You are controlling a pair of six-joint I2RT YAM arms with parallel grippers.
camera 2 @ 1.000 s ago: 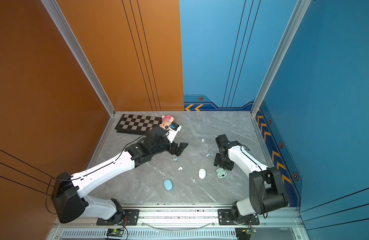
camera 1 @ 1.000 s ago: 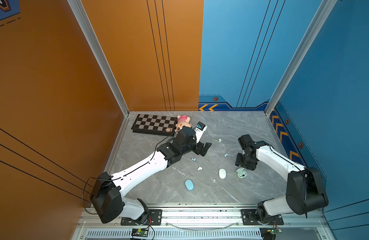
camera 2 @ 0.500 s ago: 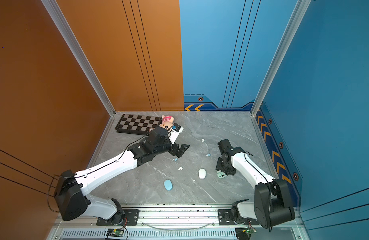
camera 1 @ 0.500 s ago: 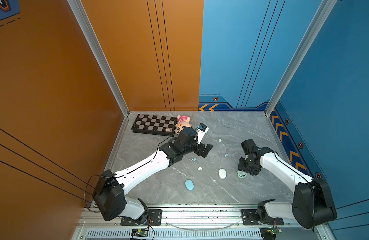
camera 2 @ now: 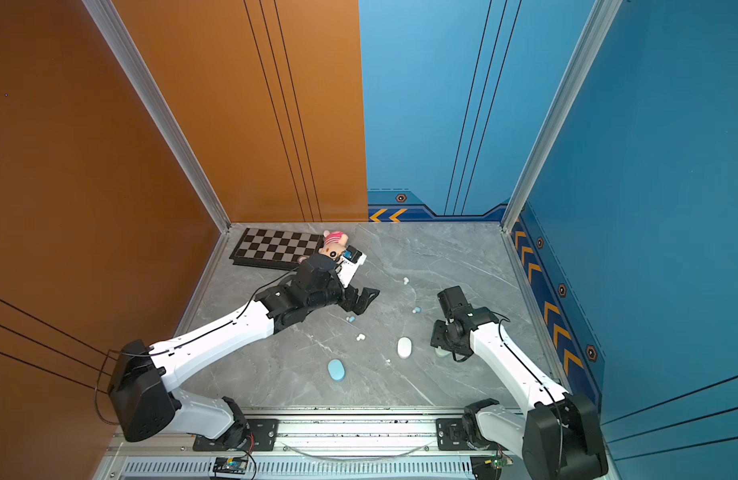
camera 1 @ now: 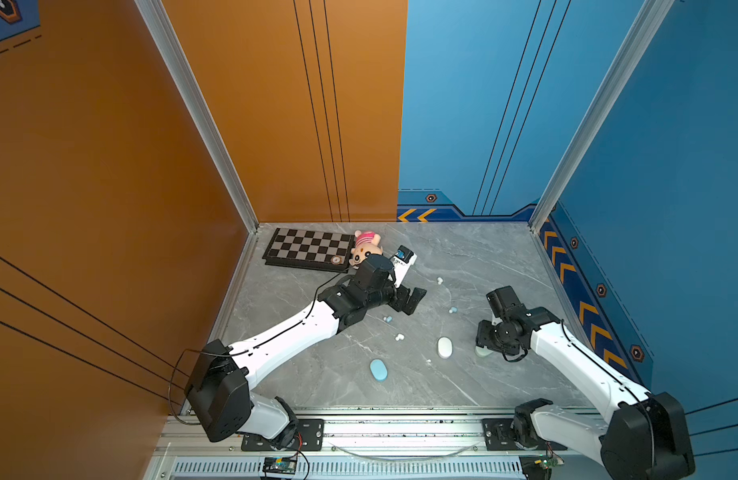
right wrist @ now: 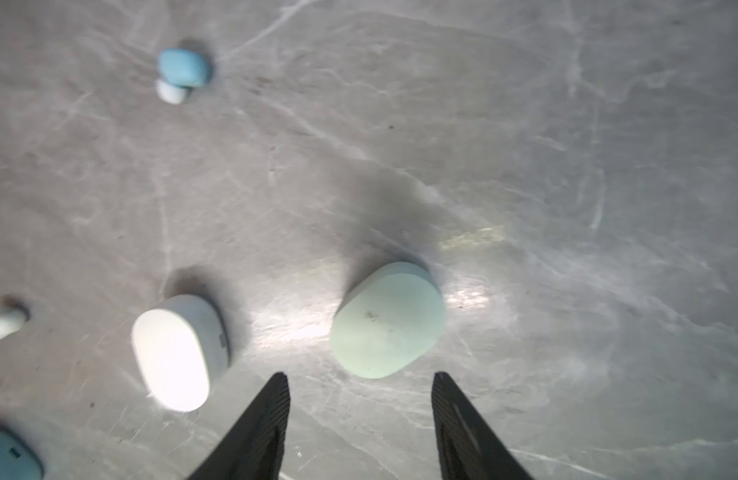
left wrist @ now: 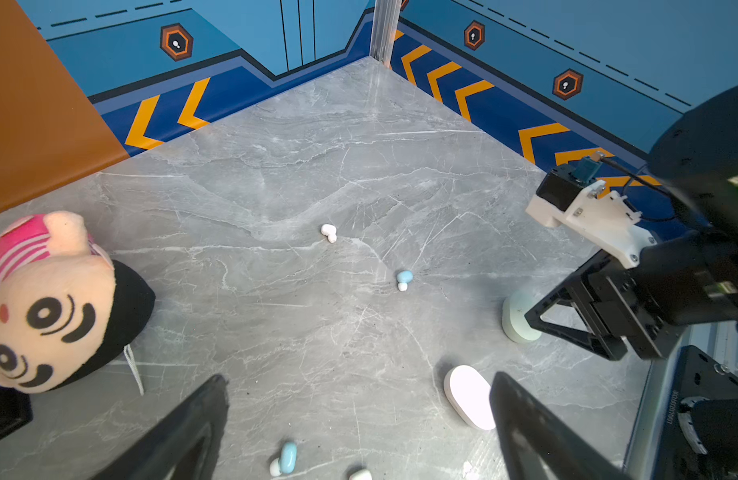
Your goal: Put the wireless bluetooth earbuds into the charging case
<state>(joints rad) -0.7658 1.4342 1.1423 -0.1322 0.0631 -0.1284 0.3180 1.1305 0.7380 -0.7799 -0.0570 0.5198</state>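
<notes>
Several earbuds lie loose on the grey floor: a white earbud [camera 1: 439,280] [left wrist: 329,232], a pale blue earbud [camera 1: 453,310] [right wrist: 184,70], a second blue earbud [camera 1: 387,319] [left wrist: 286,457] and another white one [camera 1: 398,337]. A closed mint charging case [right wrist: 388,320] [left wrist: 517,316] lies just ahead of my right gripper [right wrist: 360,376] [camera 1: 486,343], which points down at it, open and empty. My left gripper [left wrist: 358,377] [camera 1: 409,299] hovers wide open over the floor near the second blue earbud.
A closed white case [camera 1: 444,347] [right wrist: 178,349] lies beside the mint one and a closed blue case [camera 1: 378,370] nearer the front edge. A chessboard [camera 1: 309,249] and a plush toy [camera 1: 365,249] sit at the back left by the left arm's wrist.
My right gripper has shifted toward the front and now hangs over the mint case, its elbow swung out to the right. The left arm has hardly moved.
</notes>
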